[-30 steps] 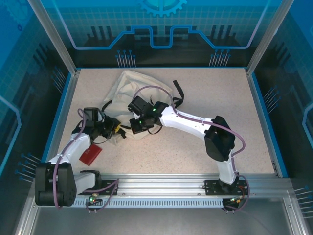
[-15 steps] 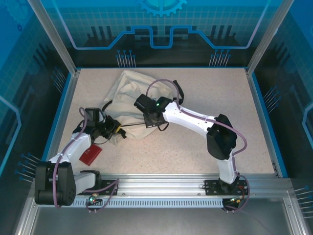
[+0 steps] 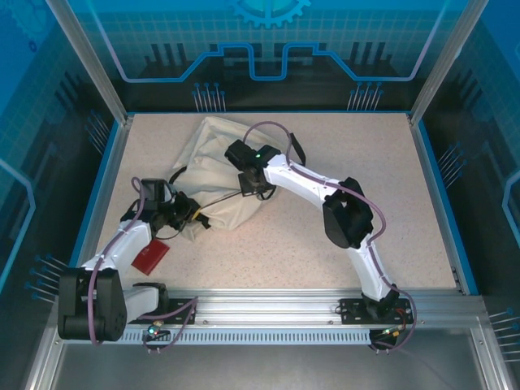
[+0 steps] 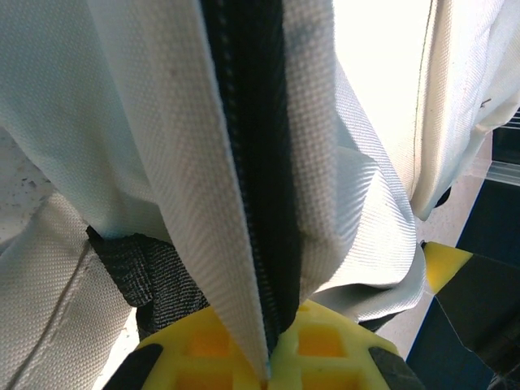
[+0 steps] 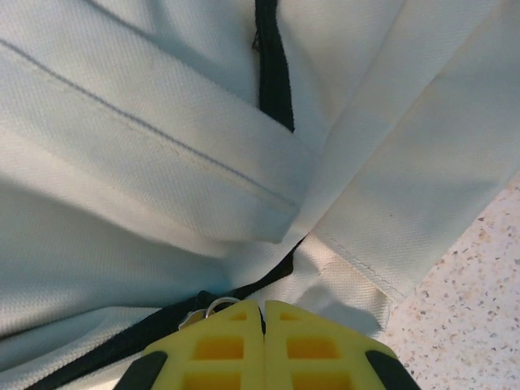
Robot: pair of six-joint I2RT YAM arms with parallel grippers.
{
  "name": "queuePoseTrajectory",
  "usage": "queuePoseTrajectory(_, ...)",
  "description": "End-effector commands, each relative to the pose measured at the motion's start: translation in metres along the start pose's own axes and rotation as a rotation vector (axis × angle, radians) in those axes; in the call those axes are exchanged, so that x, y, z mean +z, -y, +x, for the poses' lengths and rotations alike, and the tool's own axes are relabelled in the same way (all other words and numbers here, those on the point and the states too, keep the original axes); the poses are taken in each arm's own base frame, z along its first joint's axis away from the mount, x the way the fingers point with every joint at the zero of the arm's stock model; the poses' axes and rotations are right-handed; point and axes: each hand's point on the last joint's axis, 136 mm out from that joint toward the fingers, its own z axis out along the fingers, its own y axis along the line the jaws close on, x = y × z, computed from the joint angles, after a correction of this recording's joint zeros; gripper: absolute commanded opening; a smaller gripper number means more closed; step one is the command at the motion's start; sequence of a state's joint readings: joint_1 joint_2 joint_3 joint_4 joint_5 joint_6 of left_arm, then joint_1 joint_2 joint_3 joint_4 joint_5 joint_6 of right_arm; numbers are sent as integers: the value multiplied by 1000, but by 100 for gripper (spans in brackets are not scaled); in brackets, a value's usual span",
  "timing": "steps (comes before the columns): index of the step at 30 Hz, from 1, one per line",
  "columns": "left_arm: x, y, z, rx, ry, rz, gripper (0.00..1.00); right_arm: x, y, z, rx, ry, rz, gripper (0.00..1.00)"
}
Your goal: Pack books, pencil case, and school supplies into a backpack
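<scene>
Top external view, item one? (CLERK)

Backpack (image 3: 213,162): cream-white fabric, slumped on the speckled table (image 3: 366,162), left of centre toward the far side. A dark strap (image 3: 297,152) trails off its right edge. (CHECKER)

Item two, the left claw? (CLERK)

Left gripper (image 3: 192,217): set at the bag's near-left edge. In the left wrist view, its yellow fingers (image 4: 203,349) are clamped on a fold of the fabric that carries a black zip line (image 4: 252,162). The fold rises straight out from between them. (CHECKER)

Item three, the right claw? (CLERK)

Right gripper (image 3: 253,188): set on the bag's near-right part. In the right wrist view, its yellow fingers (image 5: 219,349) are pressed together with only a hairline between them, tips against the fabric at a dark zip seam (image 5: 122,341). A small metal ring (image 5: 211,306) sits at the left fingertip. I cannot tell whether the ring is pinched. (CHECKER)

Sundries? (CLERK)

Red flat object (image 3: 150,256): lying on the table under the left forearm, near the bag but apart from it. Thin dark line (image 3: 221,198): runs across the fabric between the two claws. (CHECKER)
</scene>
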State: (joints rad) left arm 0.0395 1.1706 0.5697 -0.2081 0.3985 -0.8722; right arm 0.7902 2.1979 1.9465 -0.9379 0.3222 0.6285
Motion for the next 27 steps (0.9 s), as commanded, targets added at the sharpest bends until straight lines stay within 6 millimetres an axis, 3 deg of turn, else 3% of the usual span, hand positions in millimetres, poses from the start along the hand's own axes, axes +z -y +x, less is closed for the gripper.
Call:
queuePoseTrajectory(1, -12, -14, -3, 9, 8, -77, 16, -6, 27, 0, -54, -18, -30, 0)
queuePoseTrajectory(6, -26, -6, 2, -12, -7, -89, 60, -60, -56, 28, -189, -39, -508, 0)
queuePoseTrajectory(11, -37, -6, 16, -85, -9, -81, 74, -95, -94, 44, -228, -57, -754, 0)
queuePoseTrajectory(17, -29, 11, 38, -140, -58, 16, 77, -101, -114, 56, -254, -96, -832, 0)
queuePoseTrajectory(20, -19, 18, 45, -137, -75, 27, 74, -97, -113, 58, -243, -107, -818, 0)
queuePoseTrajectory(22, -11, 12, 48, -142, -77, -4, 72, -93, -109, 58, -234, -108, -793, 0)
queuePoseTrajectory(25, 1, 2, 47, -164, -77, -29, 63, -90, -107, 60, -229, -114, -774, 0)
queuePoseTrajectory(27, 7, -1, 45, -167, -78, -38, 51, -87, -104, 63, -224, -127, -758, 0)
